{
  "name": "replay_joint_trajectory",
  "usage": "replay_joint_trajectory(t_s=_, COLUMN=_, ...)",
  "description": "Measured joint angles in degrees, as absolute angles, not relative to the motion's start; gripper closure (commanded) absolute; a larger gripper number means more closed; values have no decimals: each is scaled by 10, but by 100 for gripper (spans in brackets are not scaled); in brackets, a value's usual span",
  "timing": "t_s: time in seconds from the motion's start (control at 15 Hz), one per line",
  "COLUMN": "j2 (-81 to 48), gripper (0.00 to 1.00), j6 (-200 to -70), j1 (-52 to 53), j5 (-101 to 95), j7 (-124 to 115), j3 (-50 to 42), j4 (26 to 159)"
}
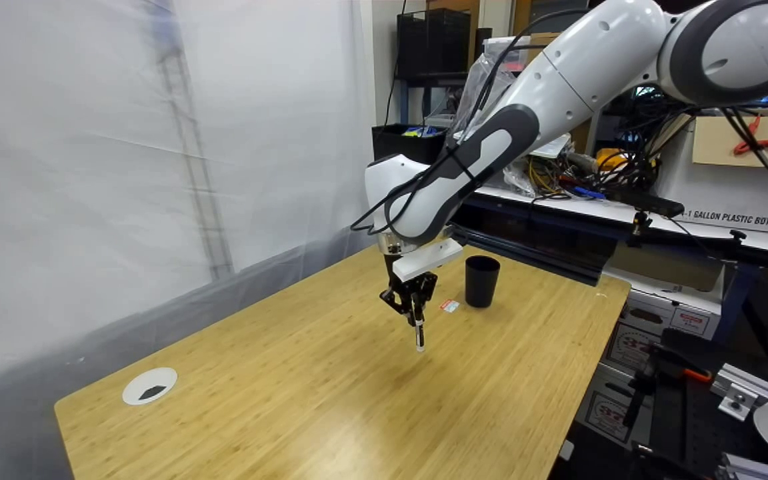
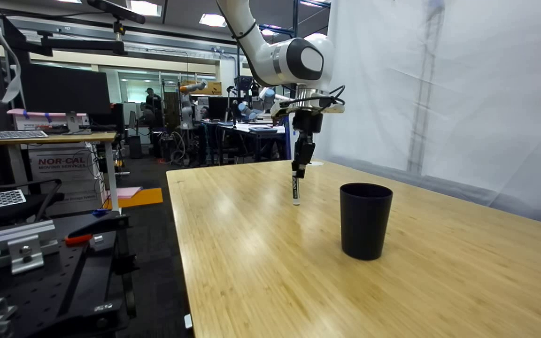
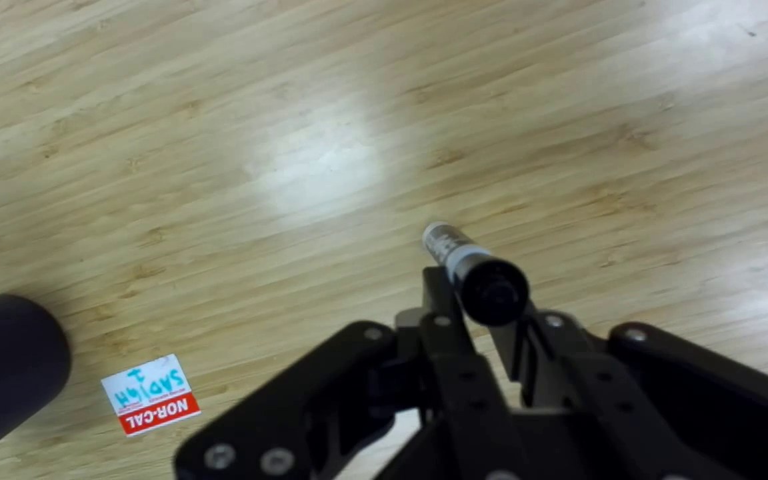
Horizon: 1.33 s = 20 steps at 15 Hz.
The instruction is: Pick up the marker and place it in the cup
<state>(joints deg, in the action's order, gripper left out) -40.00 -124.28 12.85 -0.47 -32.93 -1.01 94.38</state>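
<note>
The marker [image 1: 420, 339] is a thin dark pen with a white end, and it also shows in an exterior view [image 2: 295, 191]. My gripper [image 1: 418, 320] is shut on the marker near its upper part and holds it nearly upright, white end down. The lower end is at or just above the table; I cannot tell which. In the wrist view the marker's black cap [image 3: 494, 292] sits between the fingertips [image 3: 481, 303]. The black cup [image 1: 481, 283] stands upright, apart from the gripper. It also shows in an exterior view [image 2: 365, 223] and at the wrist view's left edge [image 3: 4, 373].
A red and white sticker [image 1: 449, 306] lies on the wooden table [image 1: 331, 373] beside the cup; it shows in the wrist view [image 3: 151, 395]. A flat white disc [image 1: 150, 386] lies at the table's far end. A white curtain [image 1: 277, 147] hangs along one long side.
</note>
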Motion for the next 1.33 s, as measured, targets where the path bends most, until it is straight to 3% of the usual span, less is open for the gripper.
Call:
replay_joint_trajectory(t_s=0.8, j2=-273, gripper=95, j6=-1097, j1=121, j5=-6, j7=-328, j3=-17, j4=889)
replay_joint_trajectory(t_s=1.33, j2=-259, gripper=95, j6=-1117, j1=70, j5=-18, j7=-304, j3=-48, j4=940)
